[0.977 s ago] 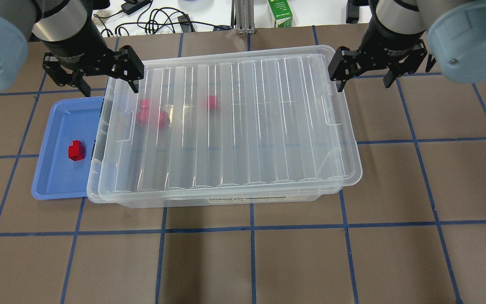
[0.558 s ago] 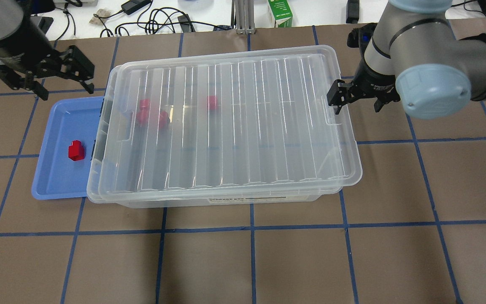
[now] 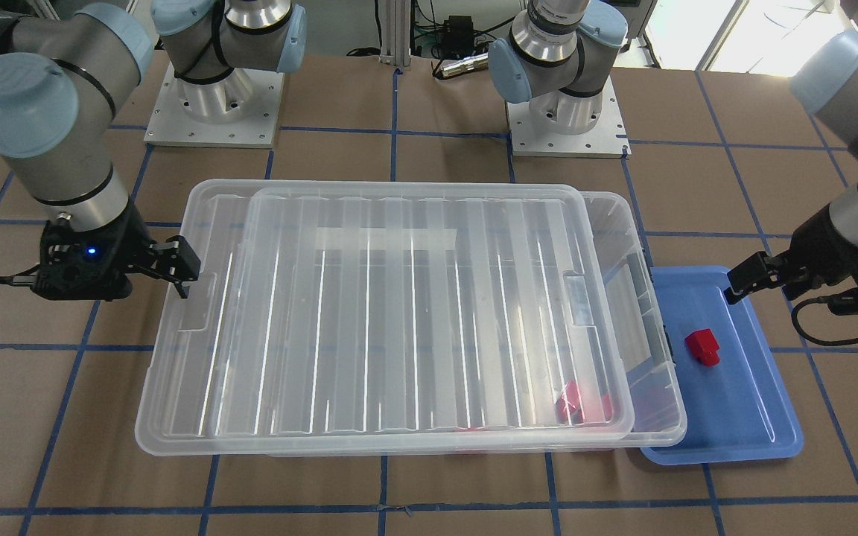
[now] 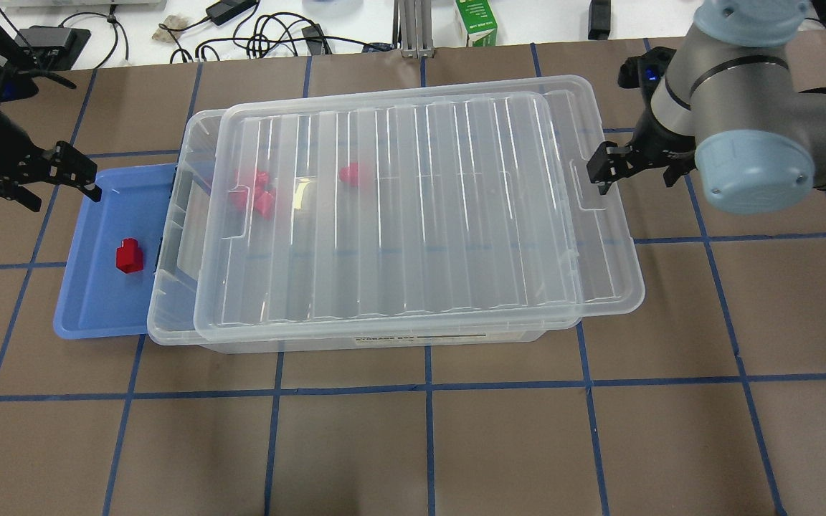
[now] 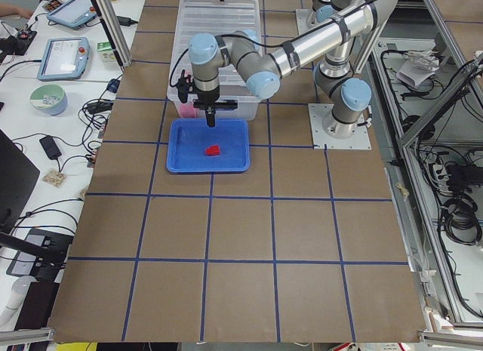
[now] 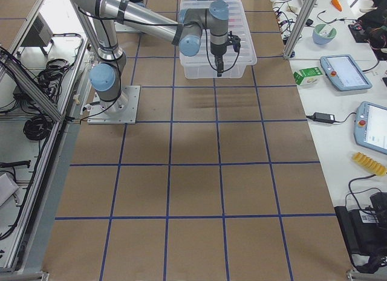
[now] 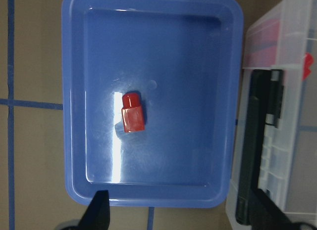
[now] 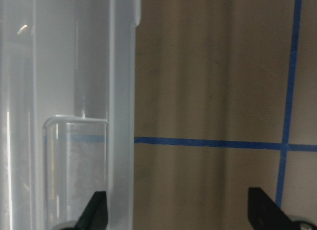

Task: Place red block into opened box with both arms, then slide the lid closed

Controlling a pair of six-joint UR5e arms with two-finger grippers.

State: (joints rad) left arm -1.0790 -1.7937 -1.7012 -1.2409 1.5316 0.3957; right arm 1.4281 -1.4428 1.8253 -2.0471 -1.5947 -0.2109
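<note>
– Since the lid (image 4: 420,215) leaves only a narrow opening at the left end of the box (image 4: 162,326), which step do you take now?

– I judge it is the pick. The red block (image 4: 128,256) lies alone in the blue tray (image 4: 97,308), just beside the box, on the table (image 4: 413,444). My left pincer (image 4: 63,197) hangs above the tray, well clear of it, fingers apart, holding nothing.

– Where is the block relative to it?

– In the left wrist view it shows beyond the fingertips and between their lines, nearer to the one at that view's left, its stub pointing away from the pincer. So I should first centre the pincer over the block, then go straight down and close on the wide body, not on the stub. The plastic looks glossy, so an off-centre hold could slip.

– Anything to watch?

– The tray wall and the dark clip (image 7: 252,156) of the box are near; I want to stay clear of both.

– And the right side?

– My right pincer (image 4: 635,185) is also apart and empty, at the right short end of the lid. Its wrist view shows the lid's edge between the fingers; whether one touches it, I cannot tell.
</note>
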